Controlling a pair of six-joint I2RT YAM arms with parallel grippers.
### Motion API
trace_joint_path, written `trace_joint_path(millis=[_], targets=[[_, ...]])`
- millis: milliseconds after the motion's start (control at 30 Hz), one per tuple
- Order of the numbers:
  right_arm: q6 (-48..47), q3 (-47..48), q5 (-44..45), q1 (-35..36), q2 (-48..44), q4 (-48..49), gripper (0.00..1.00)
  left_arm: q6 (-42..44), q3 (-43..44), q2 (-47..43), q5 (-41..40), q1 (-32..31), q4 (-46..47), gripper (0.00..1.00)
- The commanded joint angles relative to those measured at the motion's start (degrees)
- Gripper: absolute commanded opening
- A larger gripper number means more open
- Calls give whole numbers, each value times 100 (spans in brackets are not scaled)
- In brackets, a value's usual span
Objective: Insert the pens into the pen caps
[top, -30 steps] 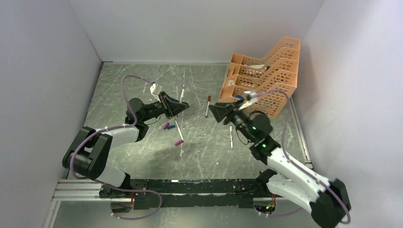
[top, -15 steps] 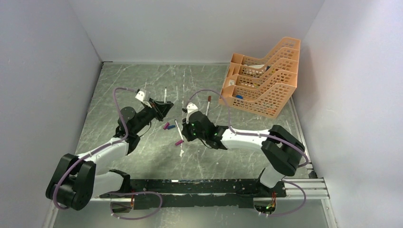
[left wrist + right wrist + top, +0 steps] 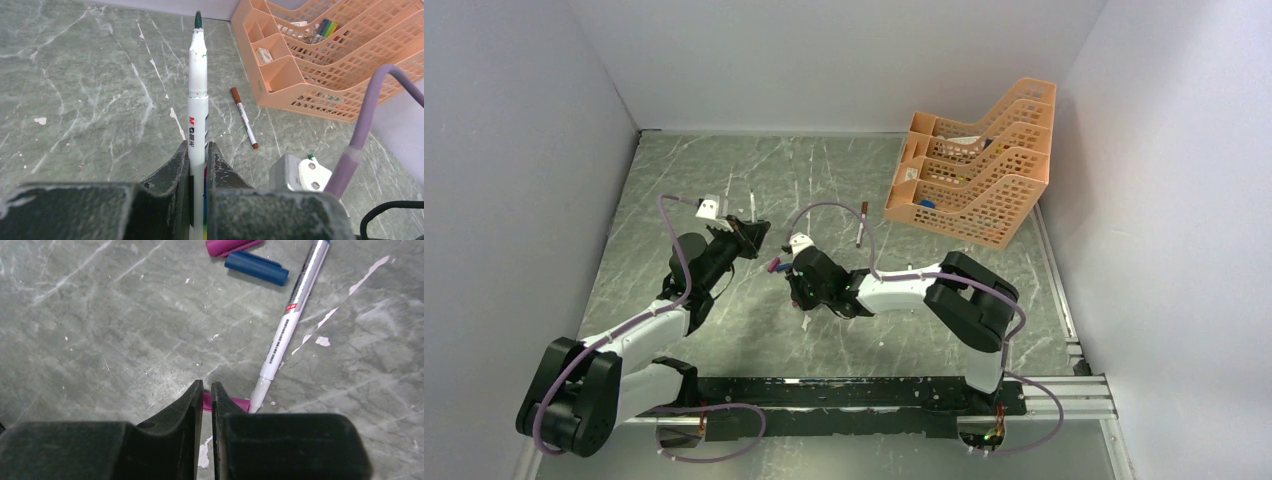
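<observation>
A: Starting nearest the bases with the right gripper (image 3: 207, 386). What are the jaws doing?
B: They are standing at a narrow slit, tips down at the table (image 3: 100, 330). A near magenta cap (image 3: 235, 403) is lying crosswise at the tips. Pink is showing in the slit and out from behind one finger (whether it is actually being pinched, I cannot tell).
A: And the loose pen (image 3: 287, 320)?
B: It is lying flat with its bare tip pointing at that cap, just beside it. The barrel is running away toward the far side.
A: Beyond that?
B: A blue cap (image 3: 256, 268) is lying just beside the pen's far end. A second magenta cap (image 3: 227, 246) is lying just left of the blue one. Both are lying apart from the gripper.
A: The left gripper (image 3: 198, 147)?
B: It is clamping a white held pen (image 3: 198, 95) between its fingers. The pen is sticking straight out past the fingertips, its dark green tip bare.
A: Farther out?
B: A capped pen (image 3: 244, 119), with a dark red-brown cap on its far end, is lying alone on the table. It is near the front of the orange tray (image 3: 320, 97) but not touching it.
</observation>
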Motion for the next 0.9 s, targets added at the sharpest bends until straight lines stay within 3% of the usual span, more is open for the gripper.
trace_joint_path(millis=[0,267,600,667,733,867], targets=[[28,92,42,36,150,88,11,-46,13,-86,-130,61,-57,7],[39,-207,54,98,3,63,9,-78,53,16,-53,85,-63,7],[164,-917,460,211,-1032,164,7,-172,53,150,72,113,69,7],[206,-1043,628,262,-1291,335,14,-192,37,160,109,114,97,7],[271,-1113,816,324,-1517,441,27,-201,41,145,113,114,92,7],[838,-716,1153,361,-1474,-490,42,-253,10,121,122,114,136,7]])
